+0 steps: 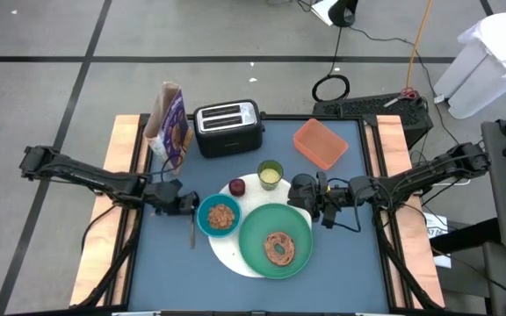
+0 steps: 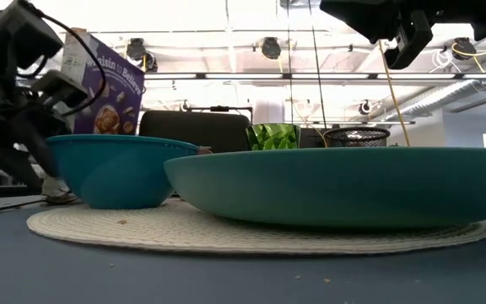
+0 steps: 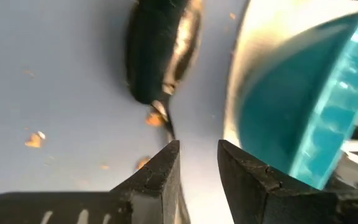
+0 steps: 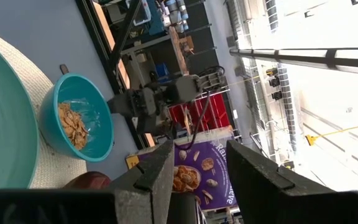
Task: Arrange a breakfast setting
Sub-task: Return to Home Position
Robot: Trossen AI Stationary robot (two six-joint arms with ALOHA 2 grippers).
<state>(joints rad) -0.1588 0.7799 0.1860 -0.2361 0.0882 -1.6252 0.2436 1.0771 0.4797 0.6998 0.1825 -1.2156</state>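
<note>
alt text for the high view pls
A white round mat holds a large green plate with a brown bagel, a blue bowl of cereal, a lime cup and a dark-red fruit. A metal spoon lies beside the bowl; the left gripper and right gripper flank the mat.

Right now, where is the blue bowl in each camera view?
High view: blue bowl left of centre, beside the green plate.
Low view: bowl at left, behind the plate's rim.
Left wrist view: bowl across from the spoon.
Right wrist view: bowl beside the plate, cereal inside.
Shared landmark: the white woven mat beneath it.
</note>
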